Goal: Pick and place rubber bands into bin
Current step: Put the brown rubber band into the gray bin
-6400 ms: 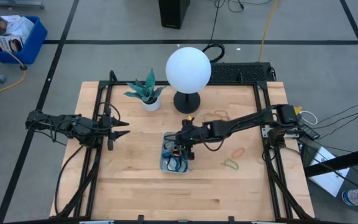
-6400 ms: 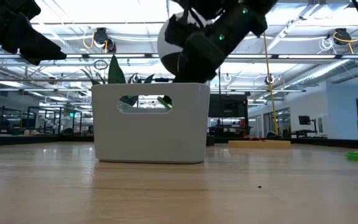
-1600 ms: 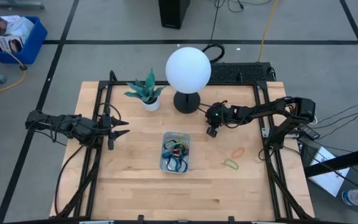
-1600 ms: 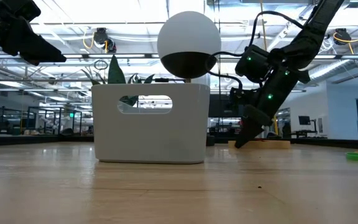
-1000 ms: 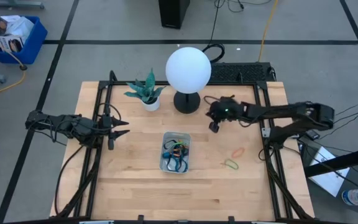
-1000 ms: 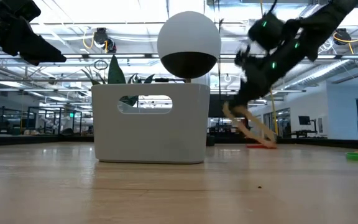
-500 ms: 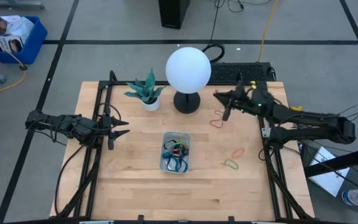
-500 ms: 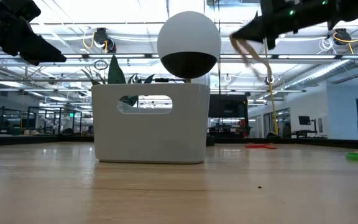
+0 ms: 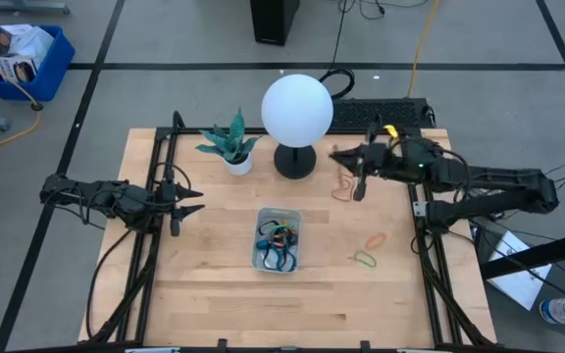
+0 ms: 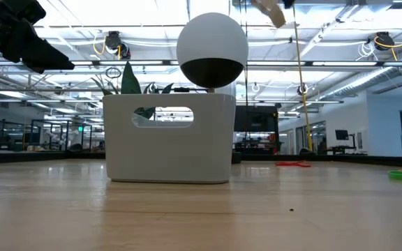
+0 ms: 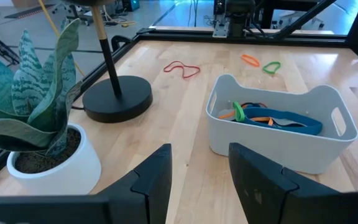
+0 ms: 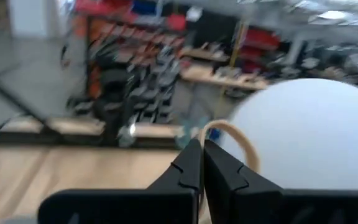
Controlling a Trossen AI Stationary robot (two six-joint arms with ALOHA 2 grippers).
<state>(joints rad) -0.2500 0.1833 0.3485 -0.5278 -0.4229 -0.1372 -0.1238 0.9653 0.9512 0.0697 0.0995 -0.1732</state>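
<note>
Gripping 1 tan rubber band (image 12: 234, 140), right gripper (image 9: 346, 163) raised beside globe lamp (image 9: 297, 108), left gripper (image 9: 189, 201) fingers parted.

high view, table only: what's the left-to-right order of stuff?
left gripper → potted plant → bin → right gripper, holding a tan rubber band → green rubber band

Bin (image 11: 278, 146): pale, glossy, opaque white. Inside it: rubber bands (image 11: 272, 117) in blue, green, orange, black. On the light wood table (image 9: 214, 294): a red band (image 11: 181, 69), an orange band (image 9: 375, 238), a green band (image 9: 364, 259). Globe (image 9: 297, 108) white, on a black stand. Plant (image 11: 30, 93) with green striped leaves, in a white pot.
</note>
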